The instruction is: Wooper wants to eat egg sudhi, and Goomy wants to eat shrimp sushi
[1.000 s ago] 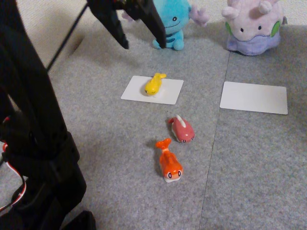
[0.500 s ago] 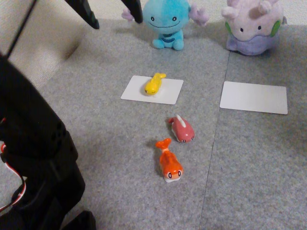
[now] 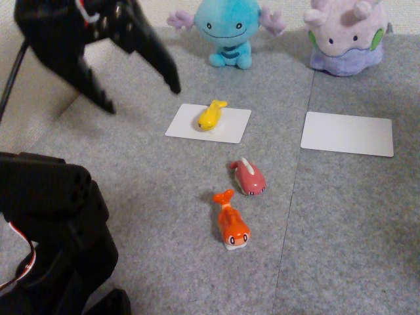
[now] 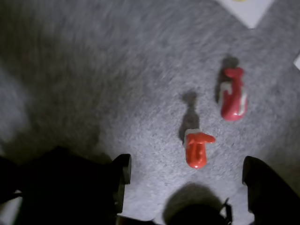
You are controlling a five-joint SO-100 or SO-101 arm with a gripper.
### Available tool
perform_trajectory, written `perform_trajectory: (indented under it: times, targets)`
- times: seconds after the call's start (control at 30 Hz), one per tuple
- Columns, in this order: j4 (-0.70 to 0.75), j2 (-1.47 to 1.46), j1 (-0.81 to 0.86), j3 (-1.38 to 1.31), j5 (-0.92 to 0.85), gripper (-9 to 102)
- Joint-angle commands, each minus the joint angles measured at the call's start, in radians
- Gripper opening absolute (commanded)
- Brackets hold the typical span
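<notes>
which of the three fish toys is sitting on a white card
The yellow fish, on the white card before the blue plush. The orange fish and pink-red fish lie on bare carpet.

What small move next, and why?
Probably swing the gripper right and down over the orange fish. The yellow fish already lies on the card before Wooper; Goomy's card is bare. The jaws stand open, holding nothing, up and left of the fish.

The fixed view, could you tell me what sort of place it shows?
Probably a home floor play setup: grey carpet tiles, plush toys Wooper and Goomy, and white cards laid out as plates.
</notes>
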Motion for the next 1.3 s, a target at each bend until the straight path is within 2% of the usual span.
perform_trajectory:
  times: [0.0, 0.2, 0.73, 0.97, 1.27]
  targets:
    - [-0.014, 0.078, 0.066, 0.064, -0.097, 28]
    - [-0.126, 0.084, 0.302, 0.147, -0.256, 28]
    - [-0.143, -0.288, 0.663, 0.147, -0.637, 28]
    - [-0.299, -0.422, 0.758, 0.147, -0.690, 28]
    - [-0.394, -0.644, 0.749, 0.147, -0.716, 28]
